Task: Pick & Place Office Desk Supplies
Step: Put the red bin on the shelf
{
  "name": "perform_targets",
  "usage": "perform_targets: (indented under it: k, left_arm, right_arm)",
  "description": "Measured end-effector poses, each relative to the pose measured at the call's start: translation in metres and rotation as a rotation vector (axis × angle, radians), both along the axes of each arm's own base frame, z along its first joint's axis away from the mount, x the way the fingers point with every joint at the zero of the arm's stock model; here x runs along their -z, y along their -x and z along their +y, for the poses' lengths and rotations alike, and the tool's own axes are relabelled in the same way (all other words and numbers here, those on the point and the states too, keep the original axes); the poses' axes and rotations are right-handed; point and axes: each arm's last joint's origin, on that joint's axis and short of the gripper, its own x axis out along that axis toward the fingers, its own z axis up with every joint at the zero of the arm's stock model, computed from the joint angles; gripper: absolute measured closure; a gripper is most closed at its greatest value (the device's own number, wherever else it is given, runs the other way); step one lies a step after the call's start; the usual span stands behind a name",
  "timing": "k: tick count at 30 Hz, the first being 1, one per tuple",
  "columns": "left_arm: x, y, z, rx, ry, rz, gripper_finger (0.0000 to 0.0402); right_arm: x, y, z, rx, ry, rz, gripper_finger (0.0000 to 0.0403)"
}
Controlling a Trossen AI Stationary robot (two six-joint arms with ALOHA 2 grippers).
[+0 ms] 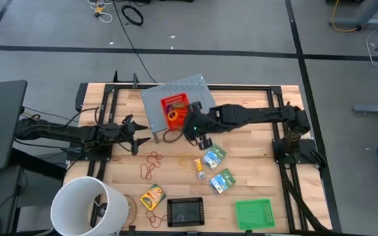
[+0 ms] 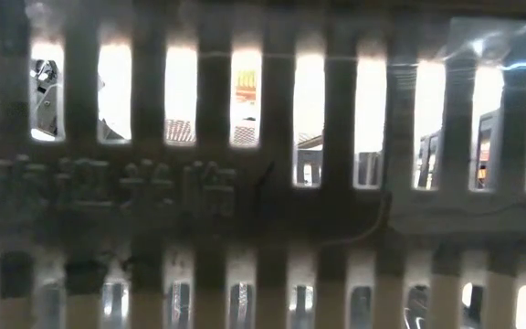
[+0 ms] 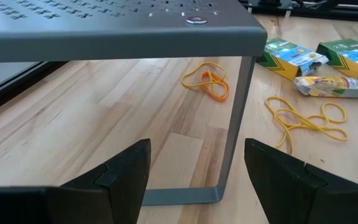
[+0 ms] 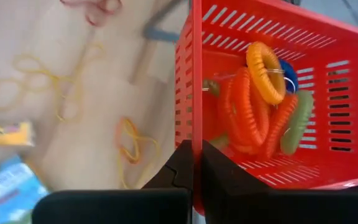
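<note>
The red mesh tray [image 1: 174, 110] sits over the grey perforated riser [image 1: 195, 88]; orange, green and blue rings [image 4: 260, 106] lie in it. My right gripper [image 1: 188, 126] is at the tray's near-right side, shut on its wall. My left gripper [image 1: 131, 134] waits open near the table's left side, facing the riser's leg [image 3: 235, 124]. Tan-orange rubber bands [image 1: 151, 164] lie on the wood, also in the left wrist view [image 3: 209, 79]. Teal-green packets [image 1: 214, 156] and the crayon box [image 1: 153, 195] rest flat on the table. My right gripper holds the red tray by the top edge of a slotted side wall [image 4: 196, 134]. The wall is pinched with one finger [image 4: 222, 174] inside the tray and the other [image 4: 178, 174] outside. Whether the tray rests on the riser or is lifted, I cannot tell.
A black mesh tray [image 1: 186, 211] and a green mesh tray [image 1: 253, 214] stand at the near edge; the big white bucket [image 1: 87, 206] is at the near-left corner. A slotted wall [image 2: 263, 183] close to the lens fills the low view. A small yellow packet [image 1: 199, 167] lies beside the packets.
</note>
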Motion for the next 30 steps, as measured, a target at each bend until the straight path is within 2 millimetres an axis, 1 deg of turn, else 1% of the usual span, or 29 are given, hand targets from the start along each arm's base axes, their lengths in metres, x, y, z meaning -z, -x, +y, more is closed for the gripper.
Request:
perform_targets:
  k: [7,13,22,25,30]
  left_arm:
    - [0.0,0.0,0.0,0.002,0.006,0.003,0.014]
    - [0.001,0.0,0.0,0.004,0.007,0.005,0.014]
    - [0.001,0.0,0.0,0.004,0.007,0.006,0.014]
    - [0.001,0.0,0.0,0.004,0.007,0.005,0.014]
    - [0.001,0.0,0.0,0.004,0.007,0.006,0.014]
  right_arm:
    - [0.002,0.006,-0.039,0.076,-0.011,0.05,0.0395]
    - [0.004,0.013,-0.062,0.122,-0.022,0.1,0.0395]
    - [0.007,0.023,-0.088,0.167,-0.079,0.158,0.0395]
    - [0.008,0.029,-0.097,0.182,-0.126,0.183,0.0395]
    - [0.009,0.032,-0.104,0.201,-0.143,0.192,0.0395]
